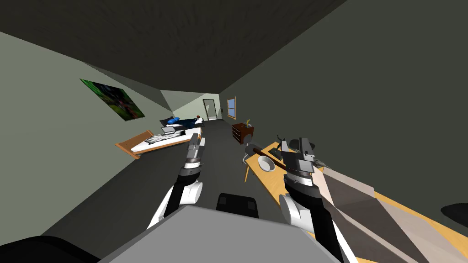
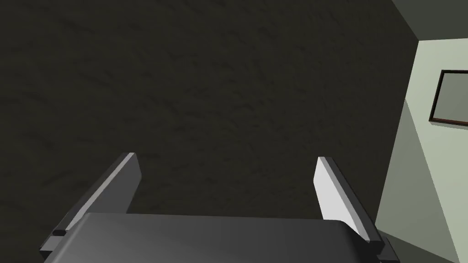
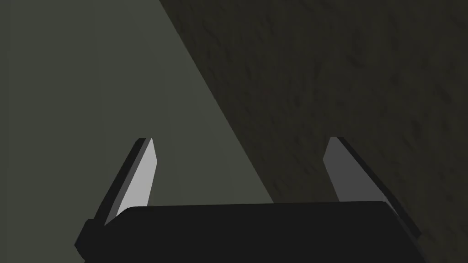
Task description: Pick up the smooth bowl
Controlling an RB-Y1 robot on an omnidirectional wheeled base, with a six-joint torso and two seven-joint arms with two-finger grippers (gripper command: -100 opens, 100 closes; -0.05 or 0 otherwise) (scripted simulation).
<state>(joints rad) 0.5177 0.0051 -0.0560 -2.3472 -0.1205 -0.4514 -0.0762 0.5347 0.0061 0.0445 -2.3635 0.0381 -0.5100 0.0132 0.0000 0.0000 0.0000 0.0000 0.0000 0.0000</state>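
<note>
Head view: the smooth white round bowl point(image 1: 266, 163) is seen resting on the long orange wooden table point(image 1: 271, 183), at about eight o'clock from the right gripper point(image 1: 295, 143), whose fingers are held spread. The left gripper point(image 1: 195, 139), likewise spread, is held at nine o'clock from the bowl, well apart.

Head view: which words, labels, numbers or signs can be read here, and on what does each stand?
None can be read.
Green wall picture: no lettering.
Bowl: plain white, no mark.
Dark flat item beyond the bowl on the desk: too small to tell any marks.
</note>
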